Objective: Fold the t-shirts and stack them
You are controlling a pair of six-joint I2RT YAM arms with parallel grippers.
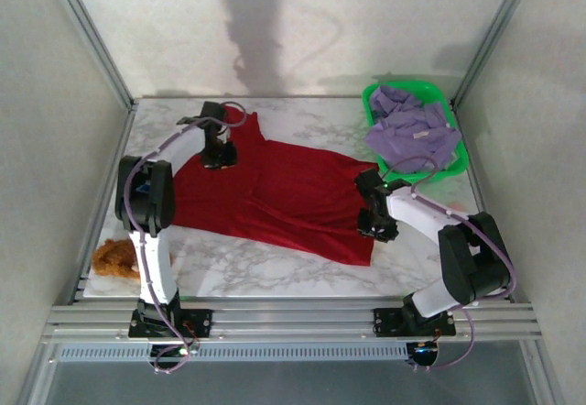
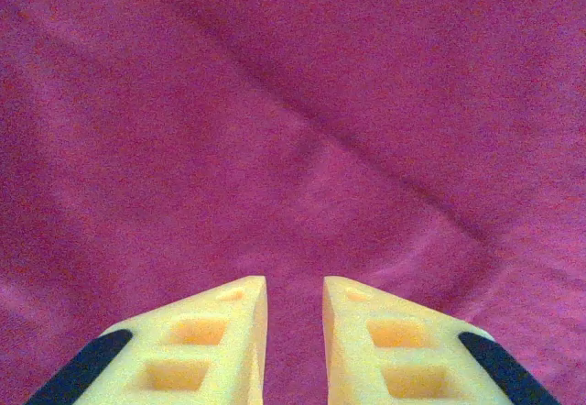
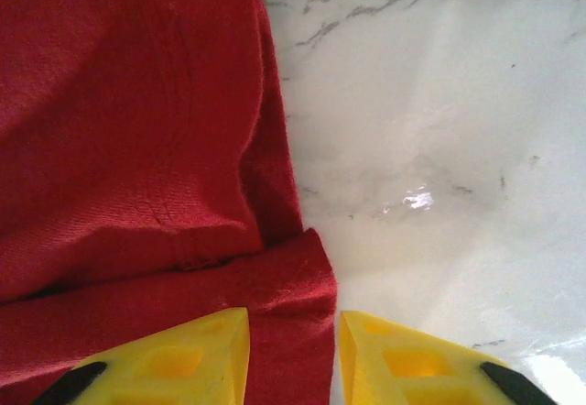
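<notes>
A deep red t-shirt (image 1: 284, 194) lies spread over the marble table (image 1: 275, 277), partly folded over itself. My left gripper (image 1: 220, 158) hovers over its far left part; in the left wrist view the left gripper (image 2: 294, 281) stands slightly open above flat red cloth (image 2: 275, 130), with nothing pinched. My right gripper (image 1: 374, 220) is at the shirt's right edge. In the right wrist view the right gripper (image 3: 293, 313) is open, and a folded corner of the red shirt (image 3: 137, 130) lies between its fingers. A pale lavender t-shirt (image 1: 412, 135) is bunched in the basket.
The bright green basket (image 1: 370, 103) stands at the table's back right corner. A fuzzy orange-brown lump (image 1: 114, 258) sits at the front left edge beside the left arm. Bare marble (image 3: 439, 130) lies right of the red shirt. Aluminium rails frame the table.
</notes>
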